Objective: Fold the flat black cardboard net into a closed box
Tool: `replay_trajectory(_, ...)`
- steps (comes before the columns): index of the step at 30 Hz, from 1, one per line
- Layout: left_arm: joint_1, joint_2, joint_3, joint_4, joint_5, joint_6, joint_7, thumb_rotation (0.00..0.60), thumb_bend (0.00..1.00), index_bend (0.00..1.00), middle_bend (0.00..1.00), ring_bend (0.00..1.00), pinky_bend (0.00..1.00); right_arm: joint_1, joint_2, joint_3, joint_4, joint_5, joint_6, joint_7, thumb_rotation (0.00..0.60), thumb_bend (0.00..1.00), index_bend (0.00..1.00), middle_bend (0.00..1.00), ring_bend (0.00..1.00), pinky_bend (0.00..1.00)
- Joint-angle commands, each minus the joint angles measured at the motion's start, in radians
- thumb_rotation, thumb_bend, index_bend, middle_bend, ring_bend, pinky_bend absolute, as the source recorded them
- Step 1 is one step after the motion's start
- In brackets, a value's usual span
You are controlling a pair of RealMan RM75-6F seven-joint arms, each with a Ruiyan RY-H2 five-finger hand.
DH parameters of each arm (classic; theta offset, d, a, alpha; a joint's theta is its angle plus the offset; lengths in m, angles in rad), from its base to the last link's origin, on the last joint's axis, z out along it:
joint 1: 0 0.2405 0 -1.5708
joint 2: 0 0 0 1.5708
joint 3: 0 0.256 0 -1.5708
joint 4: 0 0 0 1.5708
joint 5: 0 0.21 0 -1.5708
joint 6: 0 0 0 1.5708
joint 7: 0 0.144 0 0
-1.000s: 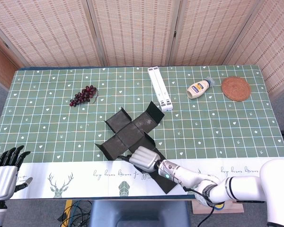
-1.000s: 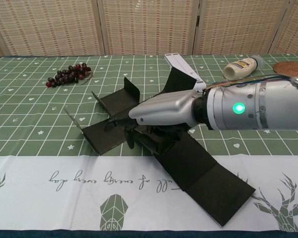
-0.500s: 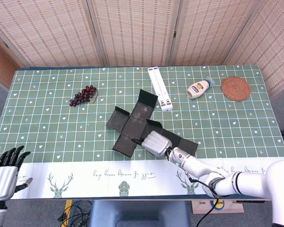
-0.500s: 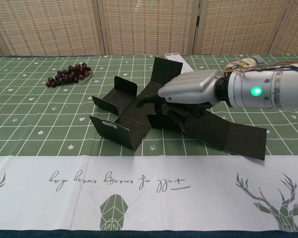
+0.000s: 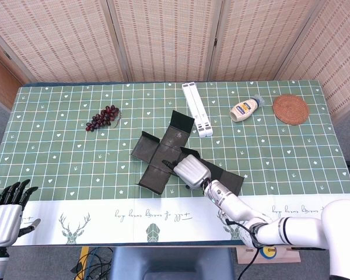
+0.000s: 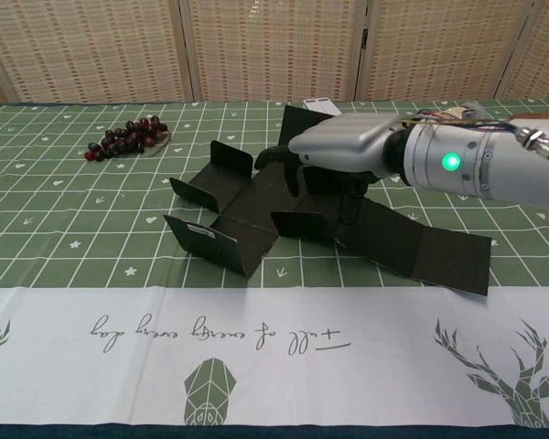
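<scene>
Net (image 5: 163,154) lies w/ flaps raised; right hand (image 5: 191,170) poised above, fingers apart, nothing held. Left hand (image 5: 6,213) spread wide.

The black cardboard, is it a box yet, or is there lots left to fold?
Not a box yet. The black cardboard net lies spread open on the table, with only a few small flaps standing up. The right robot hand hovers over its middle with fingers hanging down, not clearly gripping. The left robot hand waits at the table's edge. All walls and the lid still need folding.
</scene>
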Motion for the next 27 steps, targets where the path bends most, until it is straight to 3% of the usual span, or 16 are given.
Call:
replay_trajectory(1, 0.002, 0.001, 0.001, 0.002, -0.001, 0.002, -0.003, 0.6, 0.12, 0.2, 0.11, 0.09, 0.11, 0.022, -0.077, -0.004, 0.052, 0.102, 0.03, -0.095, 0.6, 0.21, 0.15, 0.36, 0.83, 1.0)
replay_trajectory(7, 0.004, 0.001, 0.002, 0.007, -0.006, -0.001, -0.009, 0.6, 0.12, 0.2, 0.11, 0.09, 0.11, 0.046, -0.125, -0.002, 0.115, 0.174, 0.008, -0.128, 0.6, 0.33, 0.27, 0.39, 0.84, 1.0)
replay_trajectory(14, 0.0, -0.003, 0.001, 0.013, -0.007, -0.006, -0.011, 0.6, 0.12, 0.2, 0.11, 0.08, 0.11, 0.061, -0.142, -0.012, 0.134, 0.167, 0.003, -0.142, 0.6, 0.47, 0.42, 0.42, 0.84, 1.0)
replay_trajectory(19, -0.002, -0.005, 0.001, 0.014, -0.007, -0.009, -0.013, 0.6, 0.12, 0.2, 0.11, 0.08, 0.11, 0.059, -0.151, -0.017, 0.145, 0.101, 0.0, -0.111, 0.6, 0.51, 0.48, 0.43, 0.85, 1.0)
replay_trajectory(27, 0.001, -0.005, 0.003, 0.013, -0.013, -0.012, -0.01, 0.6, 0.12, 0.2, 0.1, 0.08, 0.11, 0.052, -0.159, -0.014, 0.194, -0.016, -0.027, -0.015, 0.6, 0.52, 0.49, 0.44, 0.85, 1.0)
